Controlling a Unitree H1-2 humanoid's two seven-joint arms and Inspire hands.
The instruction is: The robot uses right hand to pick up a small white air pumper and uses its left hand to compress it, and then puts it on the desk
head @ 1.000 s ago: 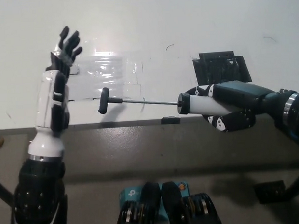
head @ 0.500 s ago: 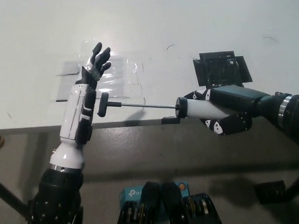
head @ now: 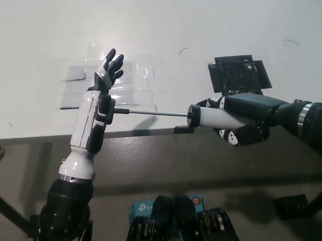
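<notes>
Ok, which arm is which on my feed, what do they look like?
The left hand is a white shell with black fingers on a white forearm ending in a black ribbed elbow section. The right hand is black with white patches, on a dark teal-black forearm with a silver ring near the wrist.

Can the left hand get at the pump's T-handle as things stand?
Probably yes: the left hand, fingers spread, is right at the T-handle, with nothing between; the right hand holds the air pump.

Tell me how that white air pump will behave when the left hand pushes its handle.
The air pump looks light; the right hand holds it level. Its thin extended rod may flex under an off-axis push from the left hand.
</notes>
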